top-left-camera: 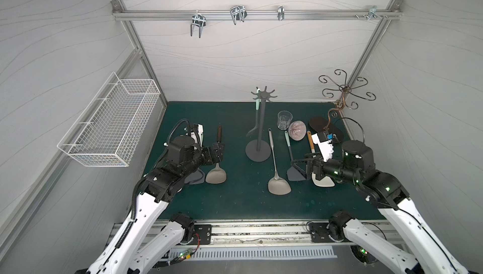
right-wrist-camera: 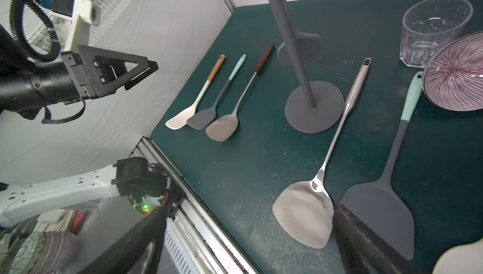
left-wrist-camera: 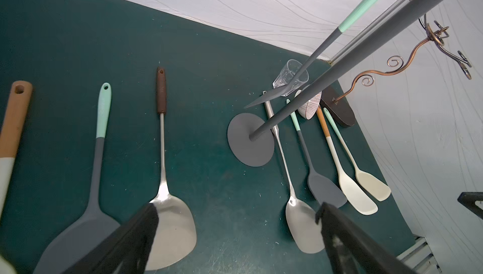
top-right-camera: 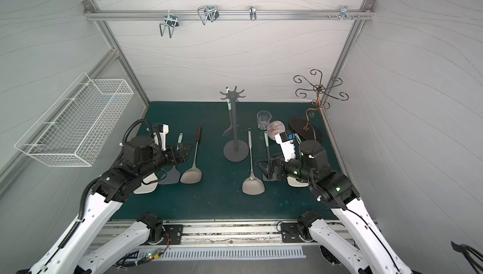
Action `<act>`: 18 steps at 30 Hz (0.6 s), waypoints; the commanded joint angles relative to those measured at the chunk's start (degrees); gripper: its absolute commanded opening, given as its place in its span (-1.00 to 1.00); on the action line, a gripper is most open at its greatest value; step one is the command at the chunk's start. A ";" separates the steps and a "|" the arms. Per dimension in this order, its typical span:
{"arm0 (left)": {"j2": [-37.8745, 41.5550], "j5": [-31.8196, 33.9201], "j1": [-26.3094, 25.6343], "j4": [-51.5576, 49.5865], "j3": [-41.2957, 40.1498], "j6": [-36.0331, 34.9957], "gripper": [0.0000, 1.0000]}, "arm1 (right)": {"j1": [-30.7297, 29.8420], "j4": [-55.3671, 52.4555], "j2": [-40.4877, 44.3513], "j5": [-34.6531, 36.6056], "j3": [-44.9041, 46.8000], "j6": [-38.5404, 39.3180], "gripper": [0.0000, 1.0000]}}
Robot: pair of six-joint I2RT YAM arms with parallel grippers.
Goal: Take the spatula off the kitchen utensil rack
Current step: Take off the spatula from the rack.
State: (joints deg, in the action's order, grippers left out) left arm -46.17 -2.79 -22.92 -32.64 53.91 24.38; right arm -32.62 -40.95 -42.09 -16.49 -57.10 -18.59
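The kitchen utensil rack (top-left-camera: 258, 139) is a dark grey stand at mid-table, with a round base (left-wrist-camera: 249, 142) and a pole (right-wrist-camera: 288, 29). One spatula (top-left-camera: 257, 105) with a mint handle hangs from its crown. Its grey blade (left-wrist-camera: 266, 98) hangs beside the pole just above the mat and shows behind the pole in the right wrist view (right-wrist-camera: 304, 46). My left gripper (top-left-camera: 219, 152) (left-wrist-camera: 236, 212) hovers left of the rack, open and empty. My right gripper (top-left-camera: 298, 165) (right-wrist-camera: 248, 215) hovers right of the rack, open and empty.
Several spatulas lie on the green mat (top-left-camera: 243, 202) on both sides of the rack, such as a steel one (top-left-camera: 277, 173). A glass (top-left-camera: 284, 119), a striped bowl (top-left-camera: 297, 130) and a bronze curly stand (top-left-camera: 345, 89) are at the back right. A white wire basket (top-left-camera: 109, 126) hangs on the left wall.
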 commanded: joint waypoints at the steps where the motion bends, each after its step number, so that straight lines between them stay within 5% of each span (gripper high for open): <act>1: -1.57 -2.64 0.24 11.81 -2.16 -1.13 0.99 | -0.24 1.75 -2.16 4.64 0.27 0.81 0.98; 6: -7.67 -8.44 2.07 23.44 -4.80 1.05 0.99 | -0.18 3.58 -6.29 10.32 -0.29 -1.10 0.98; 18: -20.17 -13.63 3.75 39.86 -5.40 0.71 0.99 | 3.65 9.00 -12.11 7.93 -1.63 -4.79 0.98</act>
State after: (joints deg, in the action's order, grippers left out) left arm -64.05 -12.86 -19.66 0.58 45.41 25.50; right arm -30.06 -34.57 -53.67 -7.46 -57.12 -21.85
